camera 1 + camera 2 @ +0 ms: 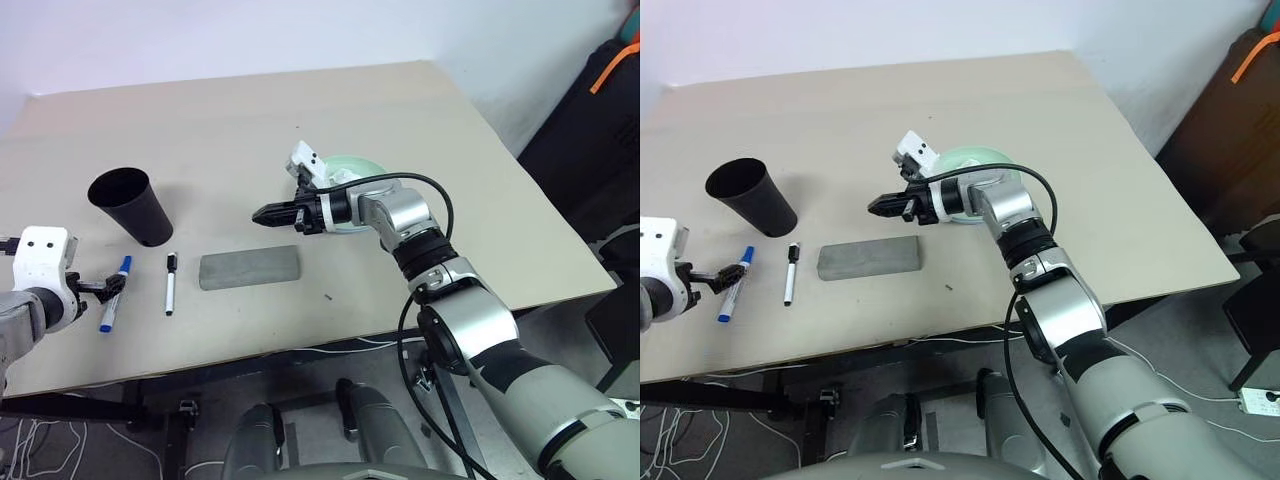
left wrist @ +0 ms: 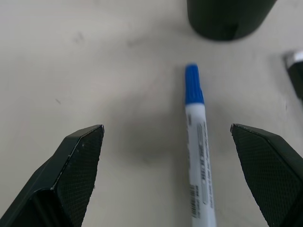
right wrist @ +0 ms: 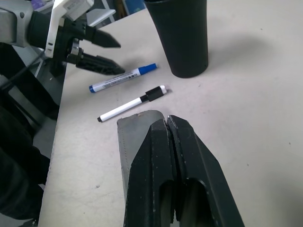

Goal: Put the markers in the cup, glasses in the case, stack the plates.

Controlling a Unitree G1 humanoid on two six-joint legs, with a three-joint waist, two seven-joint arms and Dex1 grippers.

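Observation:
The blue-capped marker (image 1: 115,293) lies on the table, and my left gripper (image 1: 99,288) is open with a finger on either side of its barrel (image 2: 199,156), touching nothing. The black-capped marker (image 1: 170,283) lies just right of it. The black cup (image 1: 130,205) stands upright behind both. The grey case (image 1: 250,267) lies flat and closed. My right gripper (image 1: 262,214) is shut and empty, pointing left above the case (image 3: 130,146). A mint green plate (image 1: 352,167) sits partly hidden behind my right wrist. The glasses are out of view.
The table's front edge (image 1: 300,345) runs close below the markers and the case. Dark furniture (image 1: 590,130) stands beyond the table's right side. Bare tabletop (image 1: 250,110) stretches behind the cup and to the right of the plate.

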